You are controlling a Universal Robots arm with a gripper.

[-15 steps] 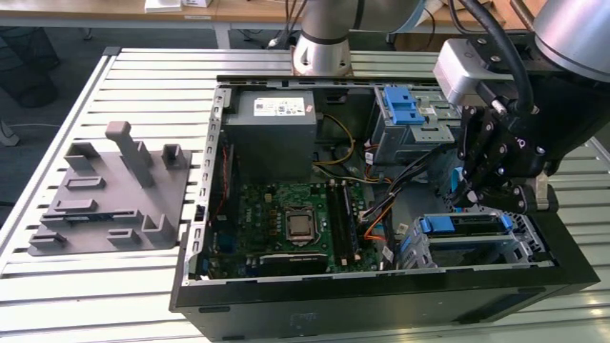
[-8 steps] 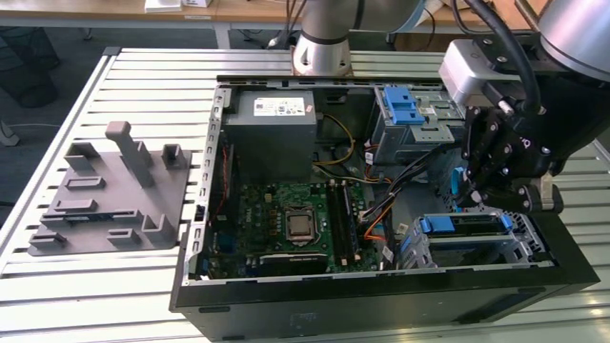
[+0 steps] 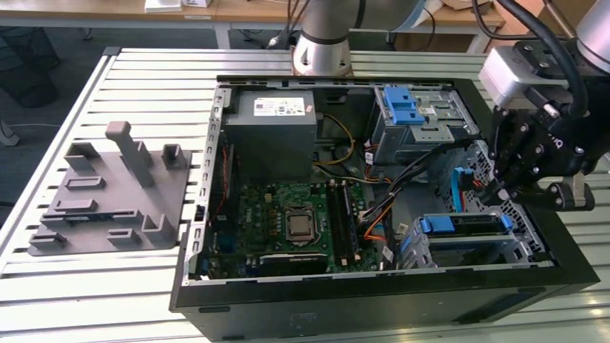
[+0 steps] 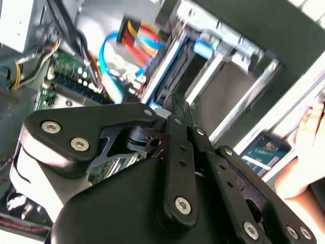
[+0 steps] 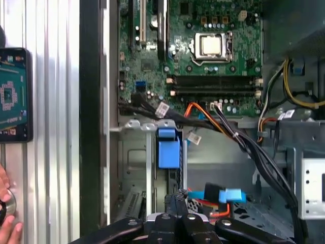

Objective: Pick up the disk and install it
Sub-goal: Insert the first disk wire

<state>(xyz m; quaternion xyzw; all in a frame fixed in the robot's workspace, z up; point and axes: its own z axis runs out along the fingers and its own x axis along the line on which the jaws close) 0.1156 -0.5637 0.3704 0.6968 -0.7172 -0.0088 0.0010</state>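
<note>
The gripper [image 3: 503, 191] is seen held above an open computer case [image 3: 381, 300] lying on a slatted worktop [image 3: 114, 286], at the exterior view's 3 o'clock. The jaws are drawn narrow, with nothing seen between them. The disk [image 3: 462, 227], in its blue carrier, is seated in the drive cage just below, at about 4 o'clock.

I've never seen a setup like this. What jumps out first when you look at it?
An open computer case lies flat on the slatted table, its green motherboard exposed. The black gripper hangs over the case's side at the exterior view's right, above a drive bay holding a bright blue carrier. A grey fixture block sits on the table at that view's left.
</note>
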